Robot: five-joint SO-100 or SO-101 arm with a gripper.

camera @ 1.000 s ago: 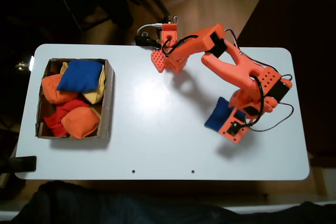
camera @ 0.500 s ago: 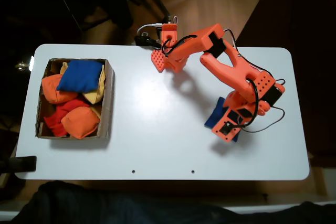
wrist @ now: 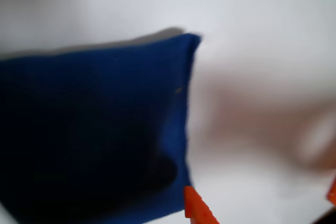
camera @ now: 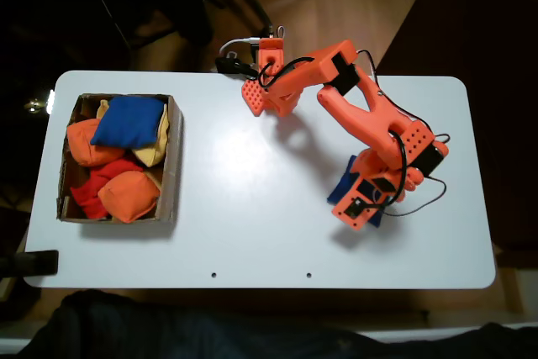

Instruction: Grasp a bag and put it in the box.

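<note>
White tabletop (camera: 252, 208) fills most of the fixed view, with dark floor around it. Our gripper (camera: 357, 208) sits low over the bag (wrist: 94, 135) at the table's right side; its fingers are wide apart. One orange fingertip (wrist: 197, 208) shows just beside the bag's edge. Well apart, at the left, the box (camera: 175, 157) is crowded with other beanbags (camera: 126, 195), so we risk pinching only the edge and dropping the bag.
</note>
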